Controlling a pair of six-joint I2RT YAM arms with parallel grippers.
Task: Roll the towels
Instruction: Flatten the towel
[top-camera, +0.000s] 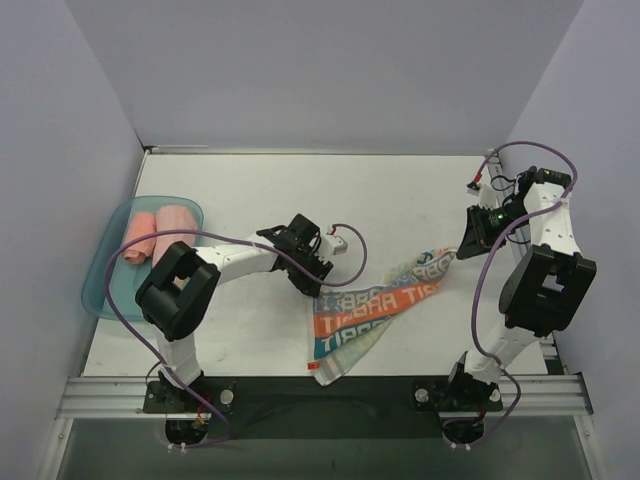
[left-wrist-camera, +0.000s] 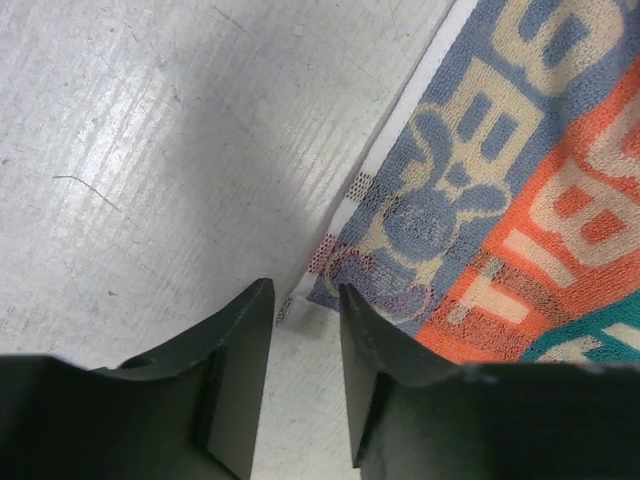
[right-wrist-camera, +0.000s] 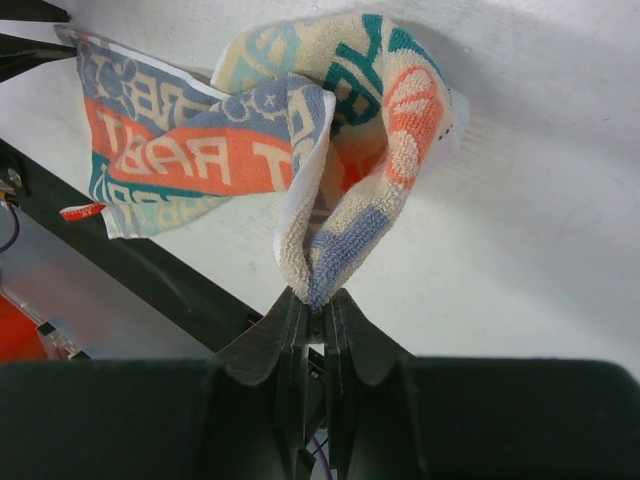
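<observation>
The whitish towel (top-camera: 372, 308) with orange and teal "RABBIT" lettering lies spread at the table's front middle, and its far right corner is lifted. My right gripper (top-camera: 463, 247) is shut on that bunched corner (right-wrist-camera: 330, 250), the cloth folded between its jaws (right-wrist-camera: 315, 298). My left gripper (top-camera: 311, 286) hangs low over the towel's left corner (left-wrist-camera: 330, 270). It is open (left-wrist-camera: 305, 290), with the corner in the gap between its fingertips. Two pinkish rolled towels (top-camera: 156, 232) lie in the tray.
A shallow teal tray (top-camera: 100, 292) sits at the table's left edge. A black rail (top-camera: 330, 395) with the arm bases runs along the near edge, and the towel's lowest corner reaches it. Purple cables loop off both arms. Grey walls close in three sides.
</observation>
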